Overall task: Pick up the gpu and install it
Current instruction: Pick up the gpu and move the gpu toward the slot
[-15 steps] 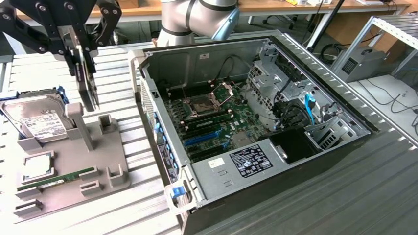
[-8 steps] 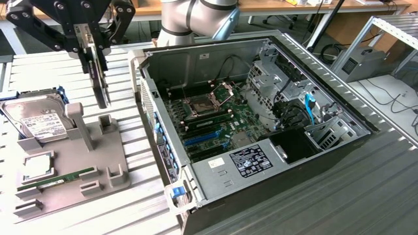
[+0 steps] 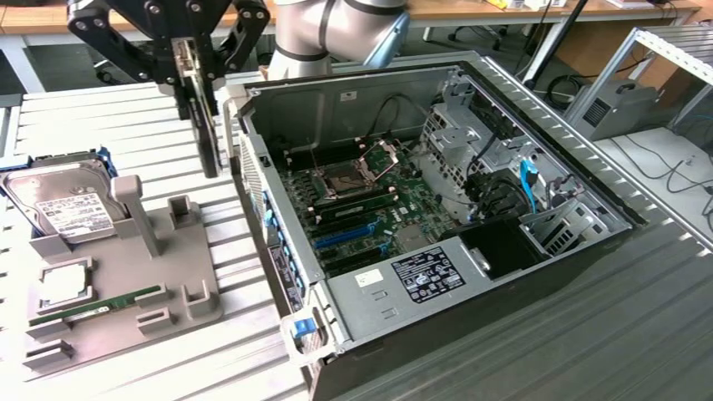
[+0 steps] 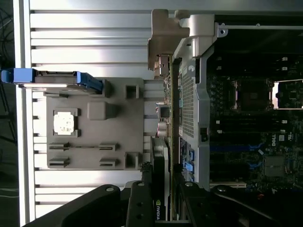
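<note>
- At the exterior view's left, a grey holder is carrying a hard drive.
- The tool is clamping the gpu by its top edge, hanging it upright above the tabletop.
- The gpu is looking light, stiff and fragile, so gripping its edges seems safest.
- The open computer case is standing just beside.

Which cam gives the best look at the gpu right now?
Exterior view: the gpu hangs upright from the pincer, most of its length visible edge-on, beside the open PC case. The wrist view looks down its edge, foreshortened, with an NVIDIA mark between the pincer's fingers.
</note>
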Tool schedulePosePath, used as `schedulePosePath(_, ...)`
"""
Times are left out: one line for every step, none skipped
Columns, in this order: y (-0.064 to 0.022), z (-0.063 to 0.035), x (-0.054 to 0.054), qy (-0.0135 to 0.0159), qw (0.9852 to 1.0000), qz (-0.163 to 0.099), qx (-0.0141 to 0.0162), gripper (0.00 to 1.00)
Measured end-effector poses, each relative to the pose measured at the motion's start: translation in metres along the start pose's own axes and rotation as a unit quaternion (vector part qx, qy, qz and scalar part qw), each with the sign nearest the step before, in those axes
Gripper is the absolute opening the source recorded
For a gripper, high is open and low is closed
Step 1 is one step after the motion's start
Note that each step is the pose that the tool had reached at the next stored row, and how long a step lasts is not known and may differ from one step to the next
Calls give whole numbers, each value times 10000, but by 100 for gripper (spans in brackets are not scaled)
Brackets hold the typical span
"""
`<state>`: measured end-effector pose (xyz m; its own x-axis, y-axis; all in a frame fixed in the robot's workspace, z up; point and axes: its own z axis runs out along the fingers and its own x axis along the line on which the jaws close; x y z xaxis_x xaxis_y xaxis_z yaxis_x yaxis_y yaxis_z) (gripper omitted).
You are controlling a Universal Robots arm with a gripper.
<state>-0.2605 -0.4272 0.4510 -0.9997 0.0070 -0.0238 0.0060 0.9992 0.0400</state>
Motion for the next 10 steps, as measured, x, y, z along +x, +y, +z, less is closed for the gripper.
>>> schedulePosePath(0, 1, -60, 0, 10000, -1, 0, 27)
schedulePosePath(1, 1, -93, 0, 10000, -1, 0, 27)
schedulePosePath(1, 1, -129, 1, 10000, -1, 1, 27)
schedulePosePath(1, 3, -165, 0, 10000, 0, 0, 27)
schedulePosePath(2, 4, -197, 0, 10000, 0, 0, 27)
schedulePosePath(2, 5, -237, 0, 10000, 0, 0, 27)
schedulePosePath(2, 5, -265, 0, 10000, -1, 0, 27)
schedulePosePath(3, 6, -300, 0, 10000, -1, 0, 27)
schedulePosePath(3, 7, -327, 0, 10000, -1, 0, 27)
schedulePosePath(4, 7, -356, 0, 10000, -1, 0, 27)
